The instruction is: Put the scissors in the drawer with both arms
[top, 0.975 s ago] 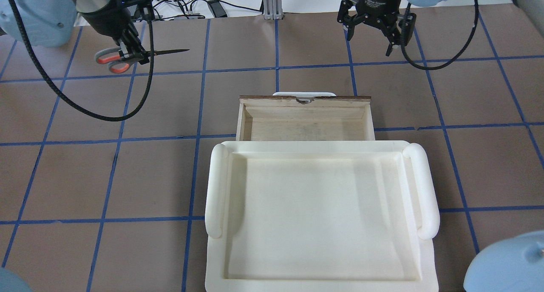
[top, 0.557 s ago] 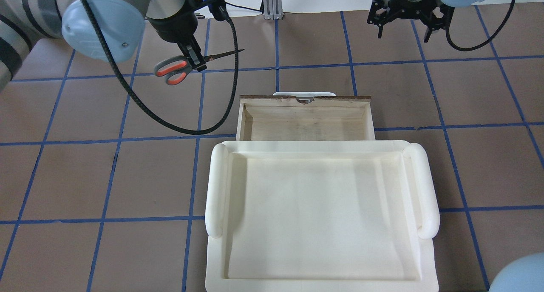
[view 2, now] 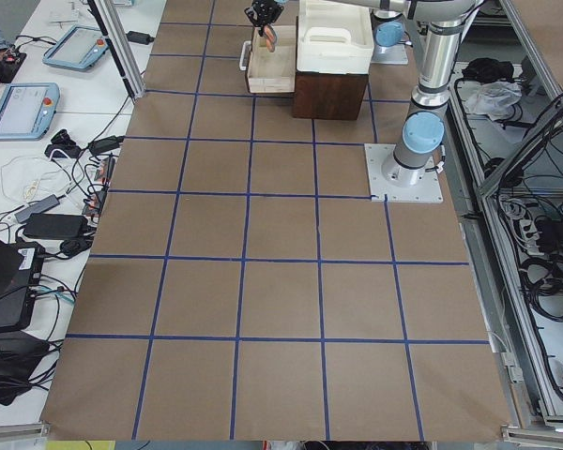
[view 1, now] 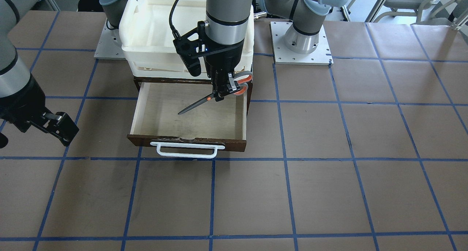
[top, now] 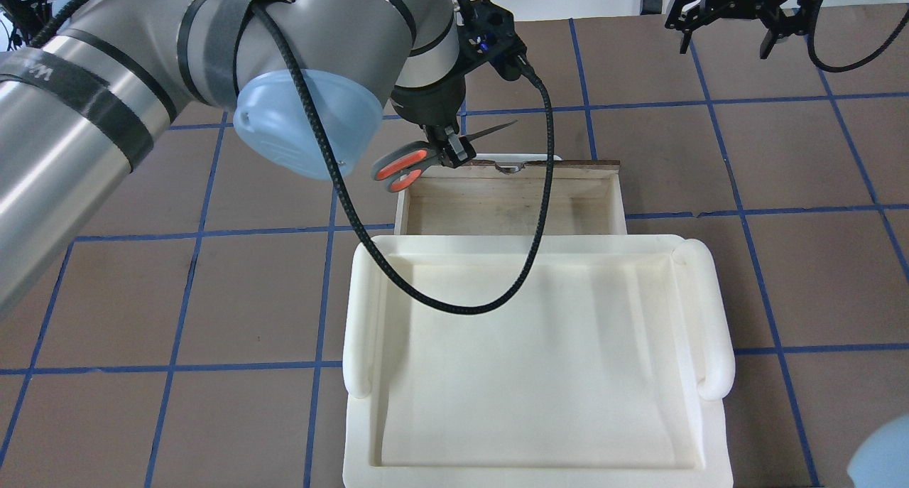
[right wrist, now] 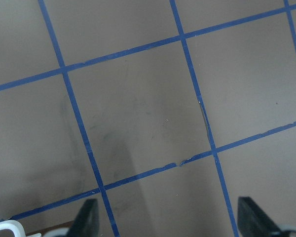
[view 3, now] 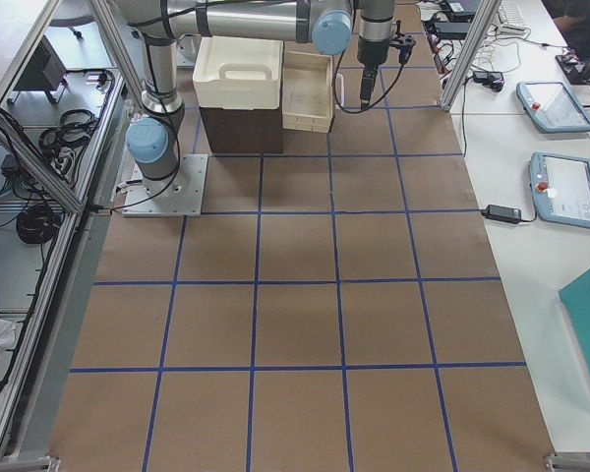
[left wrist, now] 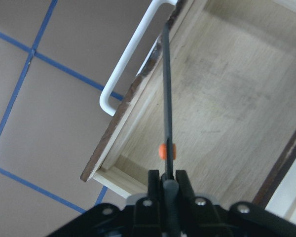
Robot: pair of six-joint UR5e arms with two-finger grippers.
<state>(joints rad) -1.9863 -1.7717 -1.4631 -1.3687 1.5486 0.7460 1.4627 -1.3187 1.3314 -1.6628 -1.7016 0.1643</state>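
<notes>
**Scissors held over the open drawer**

The brown table (view 1: 329, 192), gridded in blue tape, carries everything. The left arm (top: 142, 83) reaches across to the drawer from the robot's left. The right arm (view 1: 11, 61) stands well off to the drawer's other side. A white tray (top: 710, 317) sits above and behind the drawer, on the robot's side of it.

The drawer (view 1: 161, 112) is pulled out, its pale floor bare.

The left gripper (view 1: 223, 91) hangs over the drawer's front part on the robot's left. Its fingers are clamped on the scissors just behind the pivot. The right gripper (top: 726, 40) hovers over bare table, well apart from the drawer and out past its front. Its fingers are spread wide with nothing between them.

The white handle (view 1: 182, 156) runs along the drawer's front.

The scissors (view 1: 204, 100) are above the drawer's floor. Their blades are closed and slope down toward the drawer's front. Their loops are up by the drawer's side on the robot's left. The tip does not touch the floor.
</notes>
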